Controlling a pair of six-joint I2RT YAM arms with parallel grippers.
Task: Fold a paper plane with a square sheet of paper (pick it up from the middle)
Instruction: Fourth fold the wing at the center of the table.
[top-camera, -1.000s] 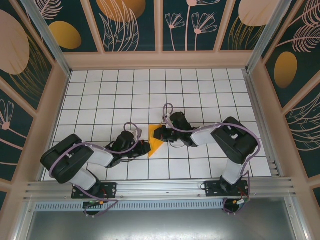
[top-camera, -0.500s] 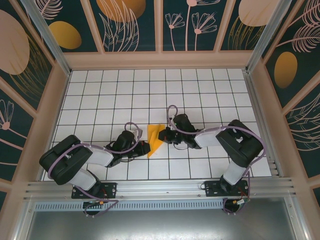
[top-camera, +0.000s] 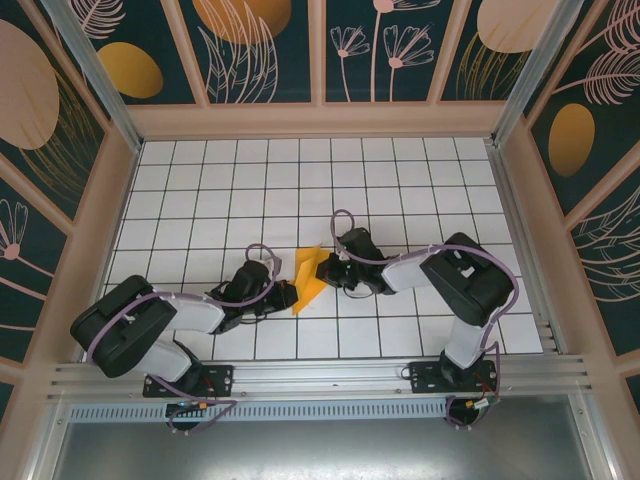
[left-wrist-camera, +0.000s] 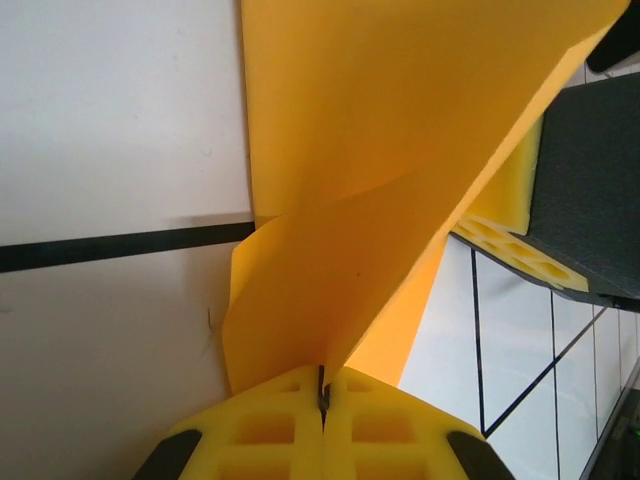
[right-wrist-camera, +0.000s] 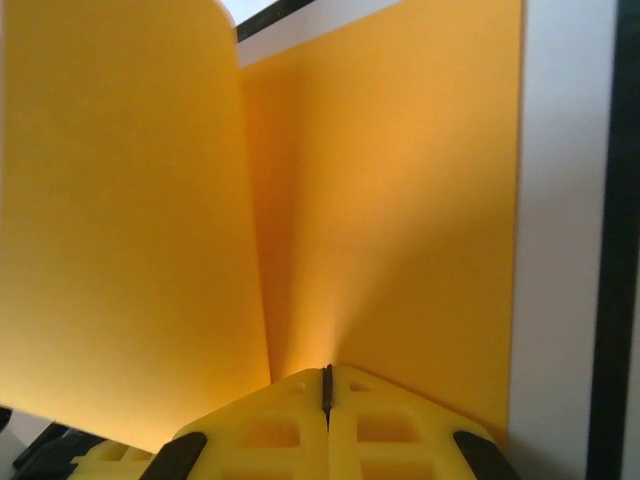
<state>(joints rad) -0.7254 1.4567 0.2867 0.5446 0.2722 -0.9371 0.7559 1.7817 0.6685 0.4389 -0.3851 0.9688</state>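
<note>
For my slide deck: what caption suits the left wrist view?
The left hand pinches a curling orange-yellow paper sheet over the white gridded table.

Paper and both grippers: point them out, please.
paper (top-camera: 307, 282), top view, middle of the folded sheet
left gripper (left-wrist-camera: 322, 390), left wrist view, seam between its closed fingertips
right gripper (right-wrist-camera: 327, 385), right wrist view, seam between its closed fingertips

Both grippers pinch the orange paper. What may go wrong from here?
1. The left gripper and right gripper are both shut on the square sheet of paper; pulling apart might tear it.
2. The sheet bows up loosely between them, so the next crease may land crooked.
</note>
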